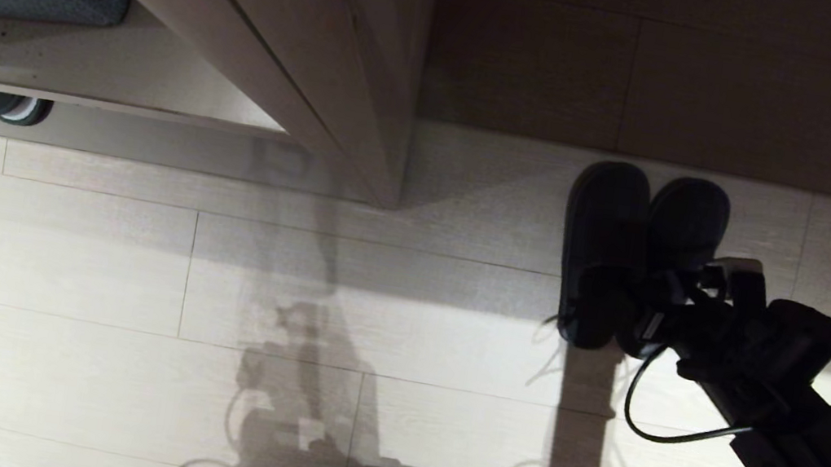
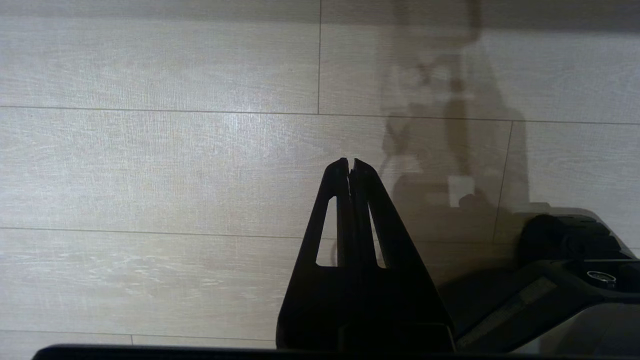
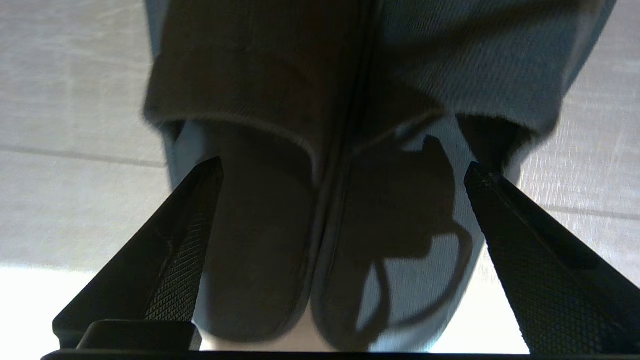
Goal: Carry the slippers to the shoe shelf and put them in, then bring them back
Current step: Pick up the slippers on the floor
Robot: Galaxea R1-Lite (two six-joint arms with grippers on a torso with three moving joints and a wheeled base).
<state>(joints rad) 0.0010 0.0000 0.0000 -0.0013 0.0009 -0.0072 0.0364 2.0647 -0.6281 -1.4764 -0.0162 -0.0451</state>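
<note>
The left gripper [image 2: 351,165] hangs over bare floor [image 2: 150,165], jaws pressed together. Farther out, the right gripper [image 3: 340,210] sits low behind the slippers [image 1: 631,249], jaws spread wide on either side of the heels, apparently not touching. The pair lies side by side on the floor, beside the shoe shelf [image 1: 370,95].

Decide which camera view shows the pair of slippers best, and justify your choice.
The right wrist view: the slippers fill it, side by side on the floor, straps and insoles plain, between the right gripper and its open fingers. The head view shows them small, dark and partly hidden by that arm. The left wrist view shows none.
</note>
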